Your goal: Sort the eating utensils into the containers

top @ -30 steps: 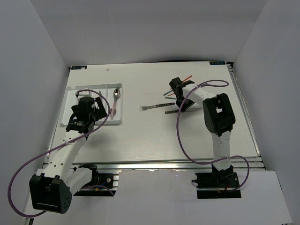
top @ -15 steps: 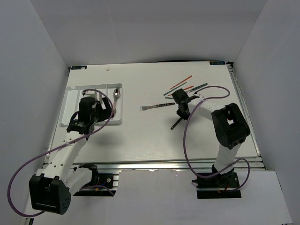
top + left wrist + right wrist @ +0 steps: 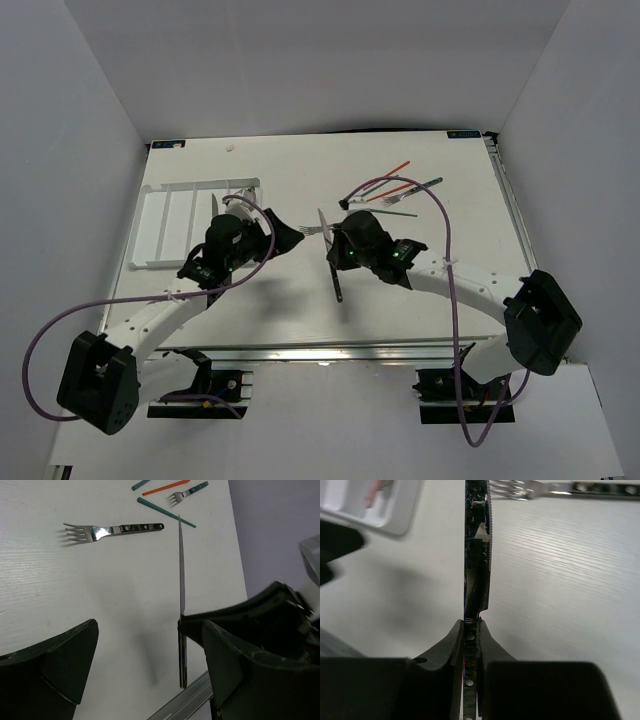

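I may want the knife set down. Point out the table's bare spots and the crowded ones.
Bare: the far strip between the tray and the chopsticks; the near edge below the knife. Crowded: the centre, where left gripper, right gripper and fork meet, and among the chopsticks.

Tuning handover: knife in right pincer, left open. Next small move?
Probably ease the open left pincer around the knife and close: the right pincer holds it between the arms, and the white tray lies on the left arm's side.
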Controlling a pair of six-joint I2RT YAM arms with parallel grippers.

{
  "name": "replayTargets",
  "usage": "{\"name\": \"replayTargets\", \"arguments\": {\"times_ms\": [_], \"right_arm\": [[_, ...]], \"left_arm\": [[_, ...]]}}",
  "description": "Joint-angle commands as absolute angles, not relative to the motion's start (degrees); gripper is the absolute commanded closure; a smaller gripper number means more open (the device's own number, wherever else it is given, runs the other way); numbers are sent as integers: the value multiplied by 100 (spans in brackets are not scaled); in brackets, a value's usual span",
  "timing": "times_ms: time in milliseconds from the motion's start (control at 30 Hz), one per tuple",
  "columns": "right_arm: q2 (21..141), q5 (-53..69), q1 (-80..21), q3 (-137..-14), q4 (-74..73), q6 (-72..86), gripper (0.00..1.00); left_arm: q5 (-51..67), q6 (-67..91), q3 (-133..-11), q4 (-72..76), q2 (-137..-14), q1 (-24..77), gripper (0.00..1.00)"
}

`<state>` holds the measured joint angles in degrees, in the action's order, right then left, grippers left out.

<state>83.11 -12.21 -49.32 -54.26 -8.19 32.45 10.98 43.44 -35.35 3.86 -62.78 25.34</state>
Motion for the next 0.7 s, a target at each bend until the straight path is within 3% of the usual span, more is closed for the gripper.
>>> {"name": "replayTargets", "arguments": {"times_ms": [0,233,267,367,400,433,467,500,533,667], "right_arm": [[8288,-949,-5387,-5852,-123,2751,100],[8613,-959,-5950,-6293,148,2751,100],[8631,-941,-5976,-6319,228,2760,100],[8710,-800,-6003,-6477,220,2795,100],[8719,-739,-6003,-6495,255,2804,100],[8719,-608,-5994,-6495,290,2821,100],[8693,-633,-5994,-6486,281,2847,82],[8649,-781,-5959,-6469,212,2874,58],[8509,-852,-5907,-6382,159,2944,11],[8113,-774,-5336,-6110,-465,3172,11]], "left_arm": [[826,4904,-3665,878,-6503,2610,8],[686,4983,-3674,949,-6688,2663,16],[677,4966,-3674,923,-6723,2663,35],[659,4913,-3674,861,-6750,2663,68],[642,4878,-3691,809,-6750,2663,94],[598,4826,-3778,722,-6750,2654,100],[502,4582,-3892,547,-6750,2654,100],[170,4344,-4050,23,-6750,2611,100],[-77,3768,-4461,-357,-6776,2549,100],[-676,1831,-5667,-1598,-7311,1699,100]]}}
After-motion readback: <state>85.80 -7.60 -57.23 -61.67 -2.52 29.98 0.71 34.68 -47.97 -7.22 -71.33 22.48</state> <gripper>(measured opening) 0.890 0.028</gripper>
